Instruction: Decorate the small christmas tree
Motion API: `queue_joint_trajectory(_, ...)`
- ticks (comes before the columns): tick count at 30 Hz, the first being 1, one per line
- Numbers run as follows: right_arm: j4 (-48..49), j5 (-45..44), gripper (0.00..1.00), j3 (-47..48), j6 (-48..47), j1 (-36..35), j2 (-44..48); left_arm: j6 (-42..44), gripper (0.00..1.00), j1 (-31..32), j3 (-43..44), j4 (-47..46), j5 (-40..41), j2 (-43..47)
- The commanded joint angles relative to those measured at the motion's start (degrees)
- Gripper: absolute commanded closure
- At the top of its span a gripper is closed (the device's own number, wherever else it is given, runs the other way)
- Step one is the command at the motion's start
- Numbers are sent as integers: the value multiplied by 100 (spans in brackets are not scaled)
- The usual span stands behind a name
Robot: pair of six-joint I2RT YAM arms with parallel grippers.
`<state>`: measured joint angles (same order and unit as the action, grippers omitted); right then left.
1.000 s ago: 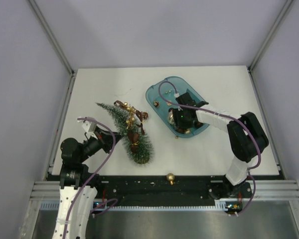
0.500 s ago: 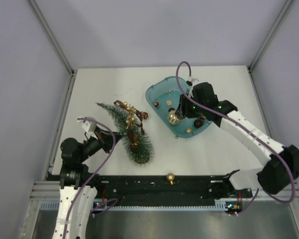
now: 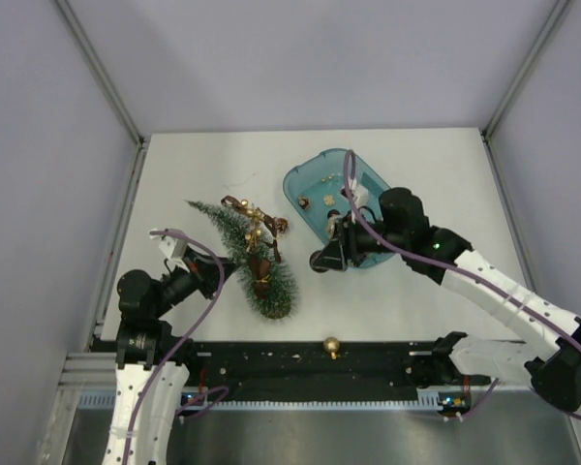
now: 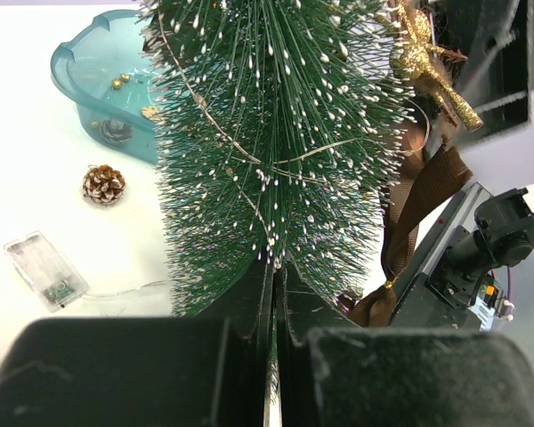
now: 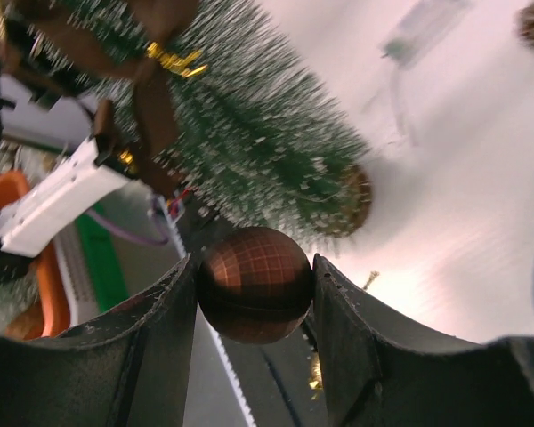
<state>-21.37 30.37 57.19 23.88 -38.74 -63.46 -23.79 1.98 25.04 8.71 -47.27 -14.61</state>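
Two jobs at once: steadying and carrying.
Task object: the small christmas tree [image 3: 247, 257] stands on the table [image 3: 436, 155], left of the teal tray [image 3: 305, 179], tip toward far left, wooden base near the front edge.
Reason for steadying: probably so it cannot tip over while ornaments go on.
Left side: the left gripper [image 4: 271, 267] has its fingers pressed fully together at the bristles, apparently to stop wobbling. Whether it pinches bristles, I cannot tell.
Right side: the right gripper [image 5: 255, 285] is clamped half-wide on a brown ball [image 5: 254, 283], between tray and tree.
Already on the tree: brown ribbon [image 4: 423, 191].
Judgement: hanging of the ball comes next.
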Motion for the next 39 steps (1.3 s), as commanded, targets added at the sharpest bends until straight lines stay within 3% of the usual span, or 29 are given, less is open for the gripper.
queue_joint_trajectory(1, 1711, 715, 80, -435, 529, -493, 44, 41, 100, 13, -34, -106, -28, 301)
queue_joint_trajectory(9, 5008, 646, 88, -1623, 1980, -748, 212, 41, 100, 4, -43, -89, -28, 327)
queue_joint_trajectory(23, 6996, -365, 100, -2308, 2288, -1215, -122, 24, 100, 4, -52, -106, -28, 354)
queue_joint_trajectory(39, 8701, -672, 100, -2897, 2561, -1224, -914, 68, 100, 4, -52, -80, -37, 380)
